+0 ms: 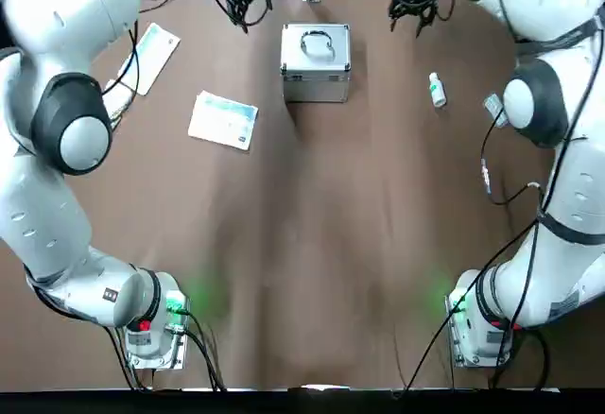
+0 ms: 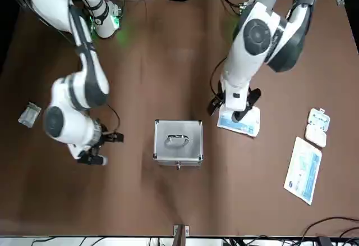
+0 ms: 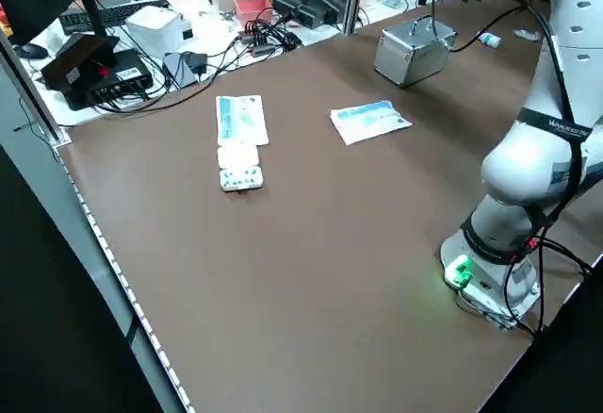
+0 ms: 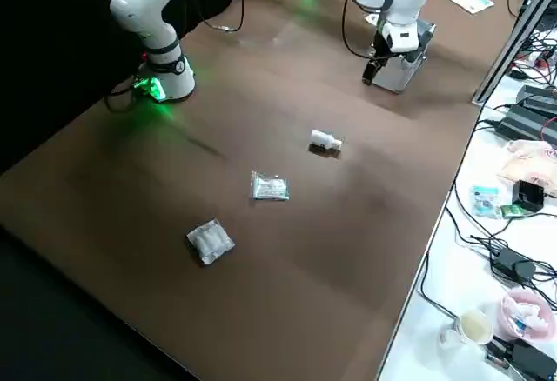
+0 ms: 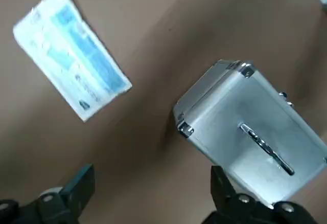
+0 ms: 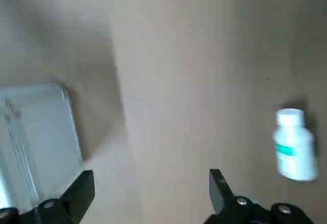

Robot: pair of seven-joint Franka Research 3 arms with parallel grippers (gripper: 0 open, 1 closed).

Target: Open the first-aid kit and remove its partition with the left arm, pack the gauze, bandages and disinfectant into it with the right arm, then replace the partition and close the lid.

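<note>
Brown table, silver first-aid kit near the left arm's open claw

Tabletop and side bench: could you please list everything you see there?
First-aid kit: one, silver, closed, table centre
Disinfectant bottle: one, white with green band, right of kit
Small sachets: two, whitish, far right
Printed packets: two, blue-and-white, left of kit
Two-part plastic case: one, white, by the outer packet
Bench clutter: many cables, black, beyond table; one mug, whitish
Left gripper: one, black, open, left of kit
Right gripper: one, black, open, right of kit
</note>
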